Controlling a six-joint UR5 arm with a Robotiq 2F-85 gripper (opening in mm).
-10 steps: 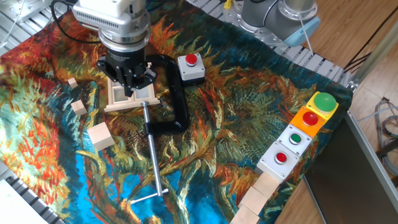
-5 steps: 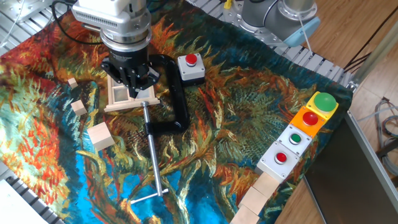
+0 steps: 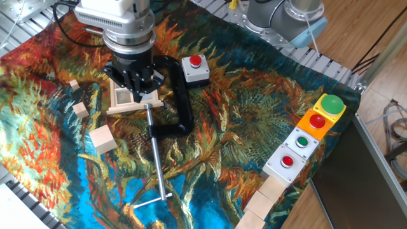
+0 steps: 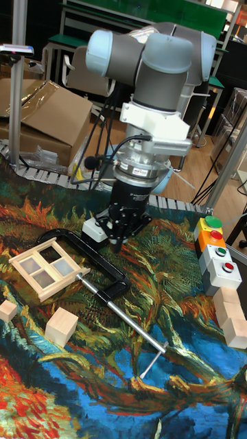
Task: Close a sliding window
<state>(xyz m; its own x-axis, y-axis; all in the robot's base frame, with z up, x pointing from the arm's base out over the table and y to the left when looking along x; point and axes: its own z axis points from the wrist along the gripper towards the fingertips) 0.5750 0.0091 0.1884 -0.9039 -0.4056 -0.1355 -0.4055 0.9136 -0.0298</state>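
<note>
The sliding window point(image 3: 118, 97) is a small pale wooden frame with panes split by thin bars, lying flat on the patterned cloth at the upper left. It also appears in the tall fixed view point(image 4: 46, 269), left of the arm. My gripper point(image 3: 136, 89) points straight down over the window's right half and hides that part in the fixed view. In the tall fixed view the gripper point(image 4: 119, 245) hangs well above the cloth by the window's far right corner. Its black fingers meet at a point, shut, with nothing between them.
A black C-clamp point(image 3: 182, 102) with a long metal screw bar point(image 3: 157, 159) lies just right of the window. Behind it stands a red-button box point(image 3: 195, 69). Wooden cubes point(image 3: 103, 140) lie in front-left, with more button boxes point(image 3: 300, 142) and cubes point(image 3: 266, 197) at the right edge.
The gripper has drifted slightly to the right over the window, staying at about the same height. The window frame and everything else stay where they were.
</note>
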